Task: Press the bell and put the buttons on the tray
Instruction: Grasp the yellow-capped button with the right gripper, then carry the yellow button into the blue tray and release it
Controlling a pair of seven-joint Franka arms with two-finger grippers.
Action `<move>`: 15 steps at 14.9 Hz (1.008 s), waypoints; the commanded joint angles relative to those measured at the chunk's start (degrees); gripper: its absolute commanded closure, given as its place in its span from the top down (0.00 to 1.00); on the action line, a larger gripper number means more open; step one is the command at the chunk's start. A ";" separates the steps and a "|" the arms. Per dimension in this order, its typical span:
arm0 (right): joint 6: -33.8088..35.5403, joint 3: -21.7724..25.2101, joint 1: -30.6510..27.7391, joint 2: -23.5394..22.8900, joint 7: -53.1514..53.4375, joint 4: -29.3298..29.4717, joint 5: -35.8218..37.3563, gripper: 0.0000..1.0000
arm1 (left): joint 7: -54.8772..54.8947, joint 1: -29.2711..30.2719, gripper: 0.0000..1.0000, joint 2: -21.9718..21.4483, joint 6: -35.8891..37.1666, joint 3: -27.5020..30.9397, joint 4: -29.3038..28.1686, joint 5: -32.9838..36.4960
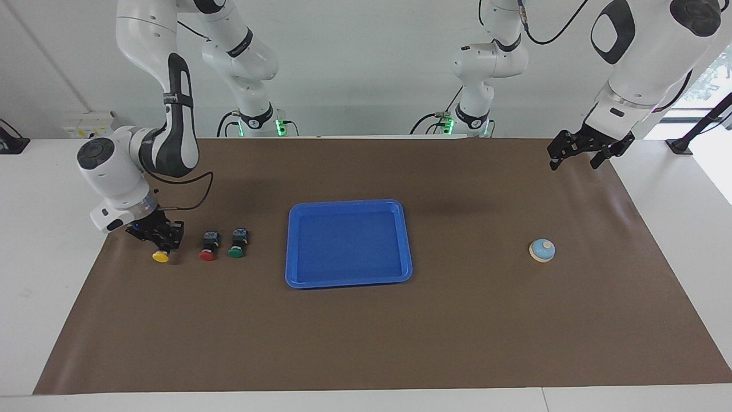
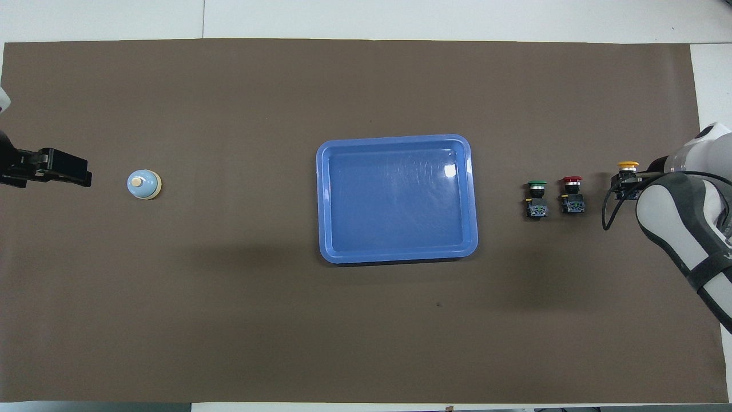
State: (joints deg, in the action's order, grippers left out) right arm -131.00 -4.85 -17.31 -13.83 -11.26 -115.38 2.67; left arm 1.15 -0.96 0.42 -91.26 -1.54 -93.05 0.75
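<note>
Lying mid-table, the tray [image 1: 349,243] is kept bare between the bell [image 1: 541,250] and the red [image 1: 209,246] and green [image 1: 238,243] buttons. The right gripper [image 1: 157,236] is set down around the yellow button [image 1: 160,256], apparently clasping its body for lifting, while the left gripper [image 1: 589,146] waits spread, raised over the mat's edge at the bell's end.

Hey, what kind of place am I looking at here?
Probably a robotics lab bench: two white arms at a table under a brown mat, with a blue tray, a bell and push-button switches laid out like test props.
</note>
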 commanded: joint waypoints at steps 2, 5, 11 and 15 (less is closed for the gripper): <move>4.52 -0.25 9.55 -1.20 9.10 5.43 0.49 0.00 | -0.53 -0.62 1.00 -0.07 -0.06 0.57 0.33 0.48; 6.27 -0.25 19.39 -1.11 19.84 5.52 0.23 0.00 | -0.53 -0.27 1.00 0.02 -0.06 0.58 0.33 0.48; 8.21 -0.25 32.08 -2.68 35.78 8.24 -0.03 0.00 | -0.53 0.08 1.00 -0.07 -0.06 0.66 0.33 0.48; 5.68 -0.25 33.04 -5.41 36.05 8.16 -0.30 0.00 | -0.53 -0.01 1.00 -0.07 -0.06 0.66 0.33 0.48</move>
State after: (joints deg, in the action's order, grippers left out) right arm -124.17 -4.83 15.98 -16.37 25.04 -108.86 2.62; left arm 1.14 -0.91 0.42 -91.26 -0.98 -93.05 0.75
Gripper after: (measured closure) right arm 0.586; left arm 0.000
